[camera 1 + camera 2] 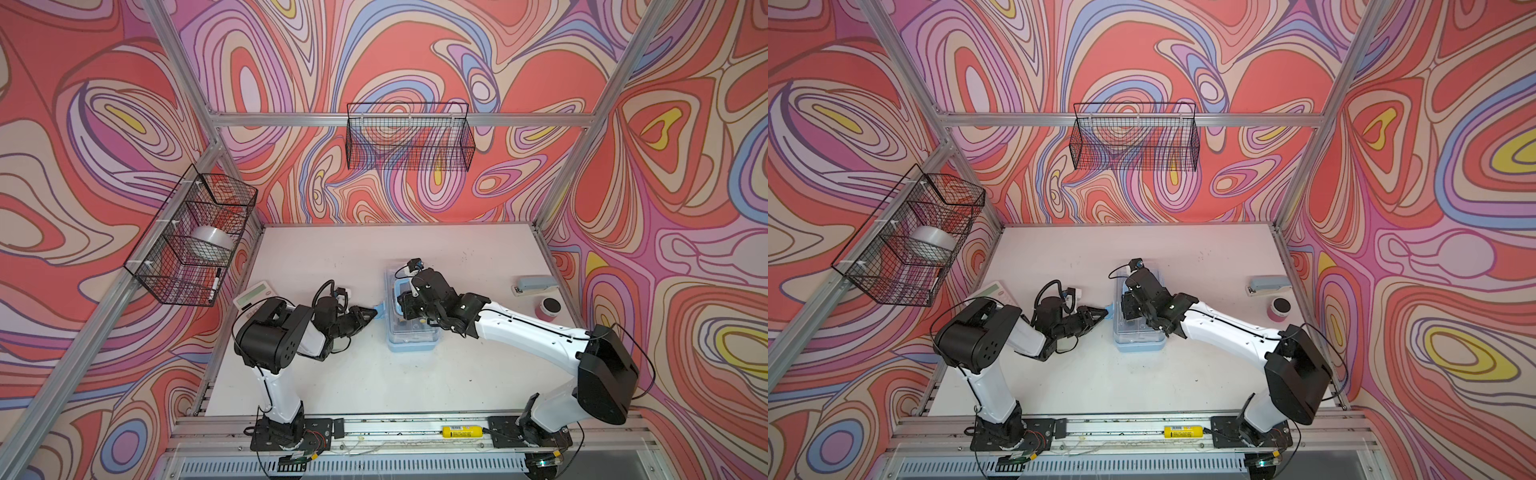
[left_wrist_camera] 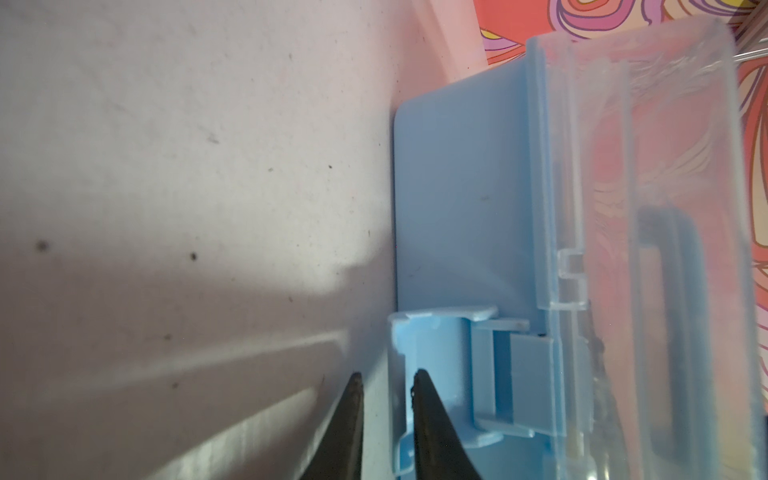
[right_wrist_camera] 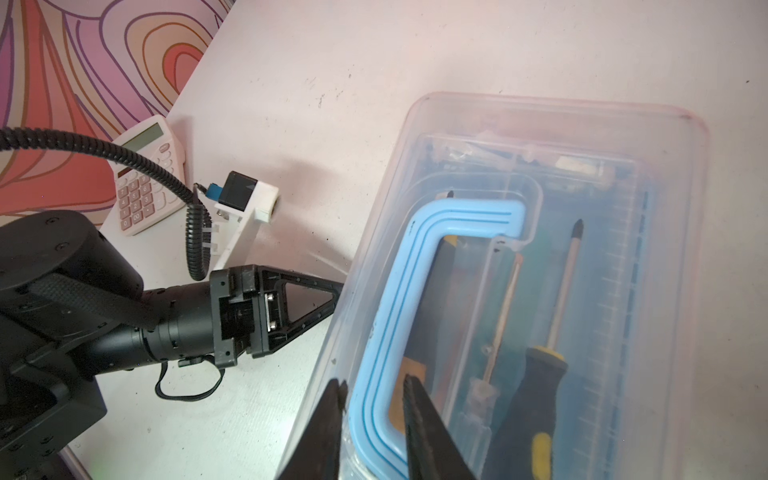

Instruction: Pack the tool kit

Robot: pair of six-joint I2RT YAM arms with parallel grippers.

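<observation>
At the centre of both top views your tool kit (image 1: pixel 411 338) sits on the white table (image 1: pixel 374 386), its long side running up the frame and its clear lid (image 3: pixel 665 174) down over it. Your right gripper (image 3: pixel 374 380) is on top of the box. Its fingers are set narrow, one on each side of the blue handle (image 3: pixel 401 299) and both against it, so it grips the handle. Through the lid the right wrist view shows you a screwdriver (image 3: pixel 540 386) with a black and yellow grip lying lengthwise inside, and a thinner tool (image 3: pixel 500 299) with a clear grip beside it.

Your left gripper (image 2: pixel 386 378) lies left of the box in the top views, with its tips at the box's left side. There the light-blue latch (image 2: pixel 440 365) stands swung out from the wall. The jaws are narrow but not closed. The latch's outer lip lies between the fingertips; the inner fingertip (image 2: pixel 426 411) touches it, and a sliver of table shows between the outer one and the lip.

The white calculator (image 1: pixel 253 295) lies at the table's left edge behind the left arm, and the pale blue stapler (image 1: pixel 534 284) lies well apart near the right edge.
</observation>
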